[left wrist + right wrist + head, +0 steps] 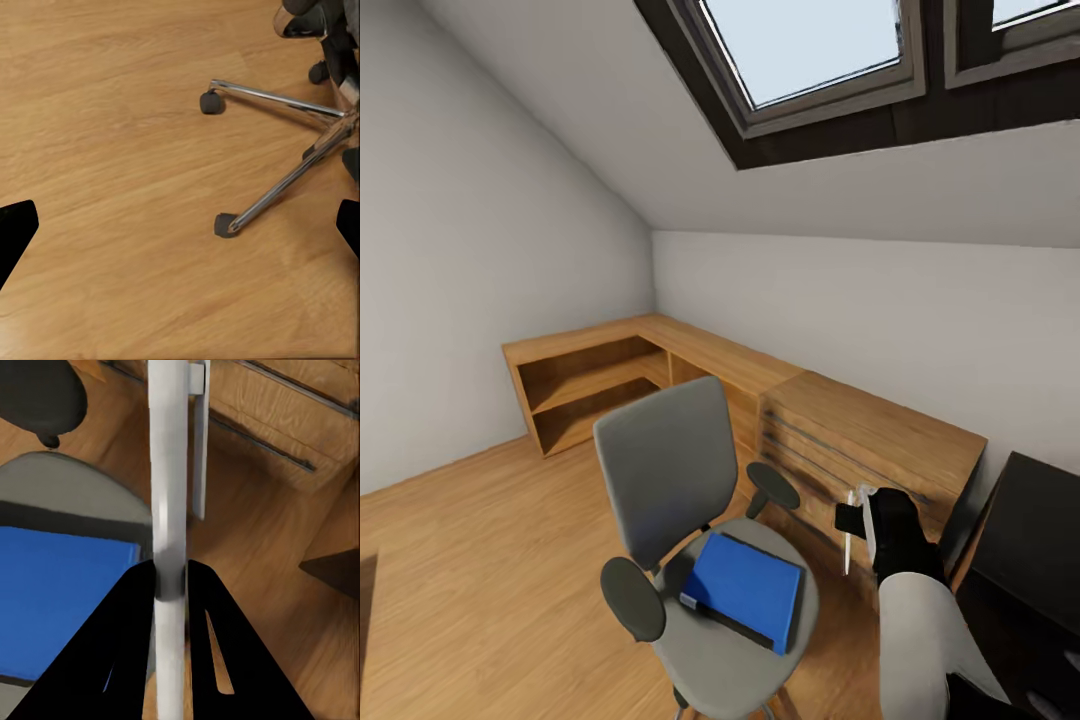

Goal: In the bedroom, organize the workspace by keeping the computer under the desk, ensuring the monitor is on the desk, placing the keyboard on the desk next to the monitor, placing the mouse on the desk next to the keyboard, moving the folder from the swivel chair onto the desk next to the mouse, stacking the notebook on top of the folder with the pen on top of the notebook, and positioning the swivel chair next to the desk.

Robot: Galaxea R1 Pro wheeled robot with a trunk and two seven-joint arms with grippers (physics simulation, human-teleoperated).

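Nearest, the right gripper (857,520) is clamped on the pen (848,535), whose long axis hangs roughly upright, while the left gripper (180,225) has its fingers spread wide over bare wood floor (112,150) beside the chair's chrome base. Just left of the pen and lower, the blue folder (745,588) lies flat on the seat of the swivel chair (660,470), so the right arm looks nearer to it but is occupied. The black desk (1035,520) shows at the right edge, with a wooden drawer chest (860,440) farther back.
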